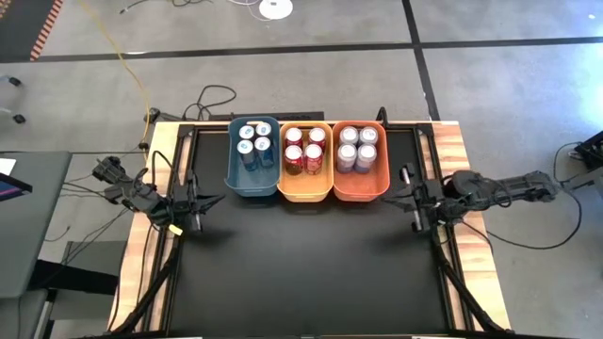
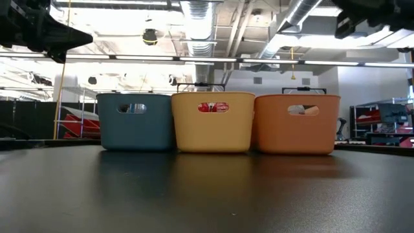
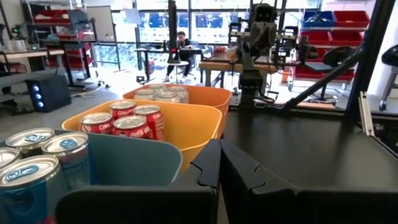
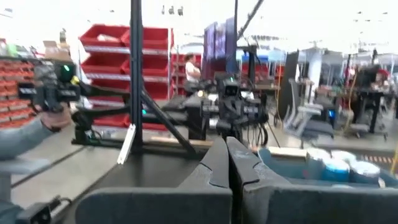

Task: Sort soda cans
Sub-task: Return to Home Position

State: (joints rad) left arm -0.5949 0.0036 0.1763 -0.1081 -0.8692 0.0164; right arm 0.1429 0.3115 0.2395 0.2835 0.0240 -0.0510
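Twelve silver-topped soda cans stand in fours: blue, red, silver-grey.

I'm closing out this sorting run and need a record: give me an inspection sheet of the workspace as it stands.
Surface: black tabletop, wooden side edges.
Job's things: four blue cans in blue bin, four red cans in yellow bin, four silver cans in orange bin; bins side by side.
Clutter: nothing seen.
End effectors: left end effector shut, at left edge; right end effector shut, at right edge; both empty.
Cables: yellow cable hanging from above at back left; black cables on floor behind table.
Surroundings: workshop; seated person far off.
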